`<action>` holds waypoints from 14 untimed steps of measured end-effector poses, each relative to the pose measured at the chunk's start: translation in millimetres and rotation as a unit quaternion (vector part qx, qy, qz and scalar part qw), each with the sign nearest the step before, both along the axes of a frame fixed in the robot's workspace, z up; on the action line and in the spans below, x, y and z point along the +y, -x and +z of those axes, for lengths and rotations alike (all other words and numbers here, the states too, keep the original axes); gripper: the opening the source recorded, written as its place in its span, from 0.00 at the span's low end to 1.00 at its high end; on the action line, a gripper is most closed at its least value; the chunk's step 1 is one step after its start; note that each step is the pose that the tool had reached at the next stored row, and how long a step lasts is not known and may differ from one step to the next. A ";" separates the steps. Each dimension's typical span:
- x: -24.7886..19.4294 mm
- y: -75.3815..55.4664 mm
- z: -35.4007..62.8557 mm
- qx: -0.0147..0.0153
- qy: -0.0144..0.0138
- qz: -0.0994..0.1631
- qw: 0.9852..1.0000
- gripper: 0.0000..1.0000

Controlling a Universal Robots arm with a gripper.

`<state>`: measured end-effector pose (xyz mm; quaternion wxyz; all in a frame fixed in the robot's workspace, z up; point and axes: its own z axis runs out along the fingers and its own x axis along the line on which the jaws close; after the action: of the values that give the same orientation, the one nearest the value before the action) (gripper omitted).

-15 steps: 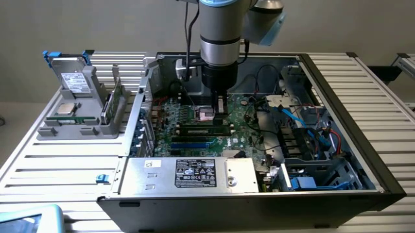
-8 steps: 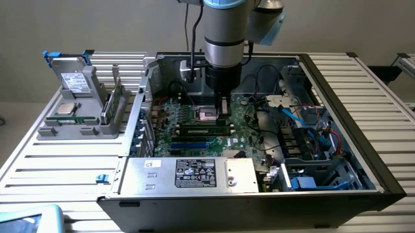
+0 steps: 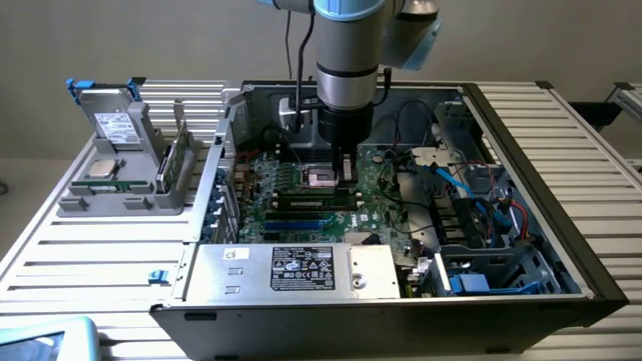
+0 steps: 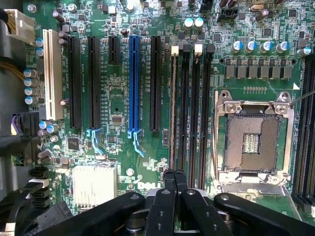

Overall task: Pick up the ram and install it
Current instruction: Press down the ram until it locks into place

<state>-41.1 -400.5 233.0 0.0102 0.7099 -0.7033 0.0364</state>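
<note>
1. One table (image 3: 90,256) of pale slatted metal carries everything, with a plain beige wall (image 3: 150,37) behind it. An open computer case (image 3: 561,248) lies on the table. Toward the exterior view's left, a grey fixture (image 3: 120,203) holds a drive (image 3: 119,128) with a white label, a silver-topped processor (image 3: 104,167) and a green board (image 3: 177,162) standing on edge.
2. The arm (image 3: 346,68) reaches straight down into the case over the motherboard (image 4: 118,98).
3. Writing: pale "DELL" lettering (image 4: 142,186) is printed on the motherboard just beside the pincer. The power supply (image 3: 291,268) bears a black sticker, and its print is too small to read, as is the drive's label.
4. The ram (image 4: 173,113) shows edge-on as a thin strip. It stands along the memory slot nearest the blue slot (image 4: 134,83) and farthest from the open processor socket (image 4: 253,140).
5. The pincer (image 4: 175,182) is clenched on nothing. Its two black fingers (image 4: 170,179) are pressed close together, with nothing between them. The stick stretches away from the fingertips along the slot.
</note>
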 end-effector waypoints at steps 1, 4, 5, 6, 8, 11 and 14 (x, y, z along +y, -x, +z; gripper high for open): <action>0.0 -1.2 0.0 0.000 0.000 0.000 1.000 0.11; -0.1 -3.7 -0.1 0.001 0.000 0.000 1.000 0.11; 0.0 -3.7 -0.3 0.001 0.000 0.000 1.000 0.11; 0.0 -3.8 -0.6 0.003 0.000 0.000 1.000 0.11; 0.0 -3.7 -1.3 0.005 0.000 0.000 1.000 0.11; 0.0 -3.7 -1.8 0.006 -0.002 0.000 1.000 0.11; 0.1 -3.7 -2.3 0.005 -0.004 0.000 1.000 0.11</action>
<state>-37.3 -400.5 230.6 0.0115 0.7101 -0.7034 0.0300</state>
